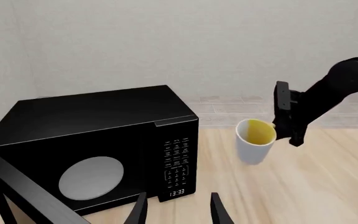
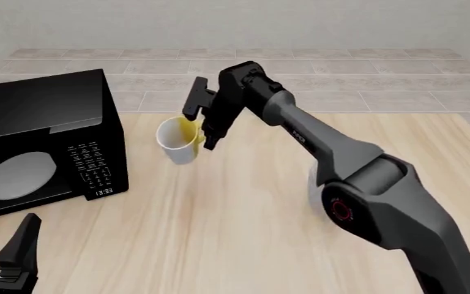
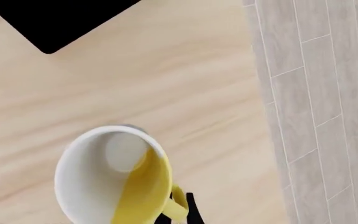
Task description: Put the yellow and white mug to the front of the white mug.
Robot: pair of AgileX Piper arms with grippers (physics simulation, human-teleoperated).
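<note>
The yellow and white mug (image 2: 175,142) hangs tilted beside the microwave at the table's far left, its mouth turned up and to the left. My right gripper (image 2: 203,131) is shut on its yellow handle side. The left wrist view shows the same mug (image 1: 255,140) with the right gripper (image 1: 286,125) against it. Seen from the right wrist, the mug (image 3: 98,182) shows its yellow inside, with a dark fingertip (image 3: 190,211) at the handle. My left gripper (image 2: 13,260) rests open and empty at the near left corner; its fingers frame the left gripper's gap (image 1: 177,212). The white mug is partly hidden behind my right arm.
A black microwave (image 2: 43,138) with a round window and keypad stands at the left, close to the held mug; it fills much of the left wrist view as the microwave (image 1: 92,140). Light wooden table (image 2: 243,233) stretches to the right. Tiled floor lies beyond the far edge.
</note>
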